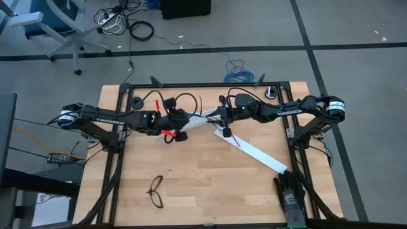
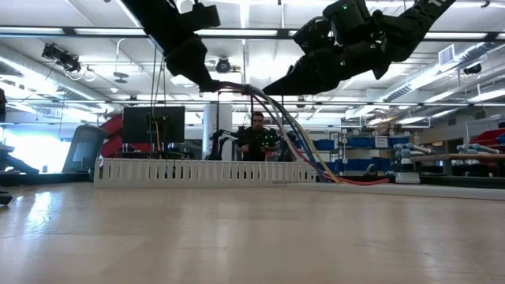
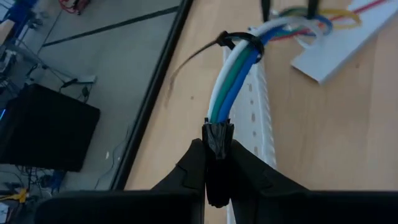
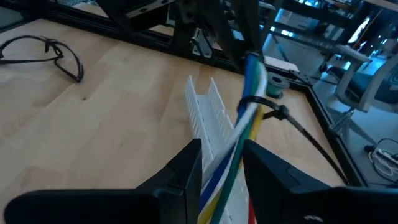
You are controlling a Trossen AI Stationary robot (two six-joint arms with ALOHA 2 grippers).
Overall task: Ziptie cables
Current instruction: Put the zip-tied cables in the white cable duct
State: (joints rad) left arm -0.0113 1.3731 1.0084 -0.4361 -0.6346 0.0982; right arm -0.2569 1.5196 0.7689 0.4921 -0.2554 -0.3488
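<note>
Table point(image 1: 203, 184): one, light wood in a dark frame; we work above its far middle.

Arms: two. They meet over the far middle of the table, both lifted clear of the wood in the low view.

Left gripper point(image 3: 217, 163): one, fingers pinched tight on the dark joined end of the cables.

Right gripper point(image 4: 222, 163): one, fingers set narrow with the cables running between them. We cannot tell whether the pads press the wires or only bracket them.

White strip point(image 1: 254, 151): one, wide and flat, lying slantwise toward the near right corner.

White slotted duct point(image 4: 205, 112): one, on the table under the bundle.

Glove point(image 1: 291, 194): one, dark, at the near right edge.

Glasses point(image 1: 156, 192): one pair, black-framed, near left of centre, well apart from the work.

Cables point(image 3: 233, 81): one bundle, held in the air between the two grippers. We count white, green and blue strands here, yellow too in the right wrist view.

Ziptie point(image 3: 239, 42): one, already looped round the bundle a little way beyond the left fingers, its tail sticking out free to the side.

Step, as we judge it: the loop is on and cinching remains. The next move calls for catching that thin tail and pulling it through while the left grip holds steady.
</note>
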